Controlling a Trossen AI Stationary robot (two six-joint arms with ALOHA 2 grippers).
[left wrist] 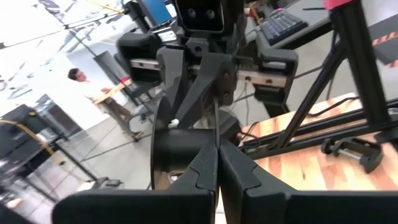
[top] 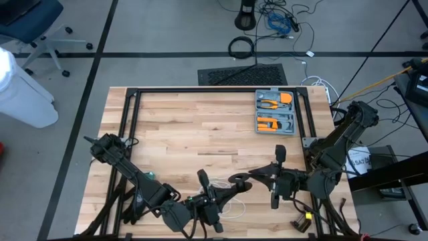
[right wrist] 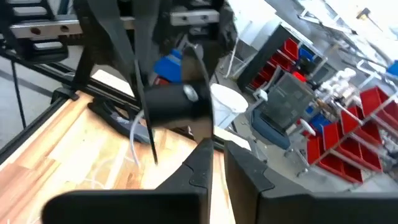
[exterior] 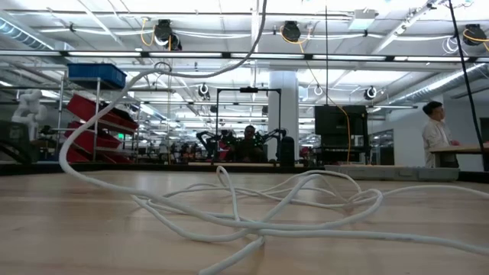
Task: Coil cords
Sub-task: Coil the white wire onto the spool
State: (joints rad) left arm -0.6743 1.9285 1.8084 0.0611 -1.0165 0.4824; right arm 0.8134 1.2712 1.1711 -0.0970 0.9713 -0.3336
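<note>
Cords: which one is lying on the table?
The thin white cord, sprawled in loose loops on the table. The black cable ring and the blue wire tangle lie on the floor beyond it.

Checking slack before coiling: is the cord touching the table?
Touching. The low view shows the cord's loops lying flat on the table, with one strand rising off it.
</note>
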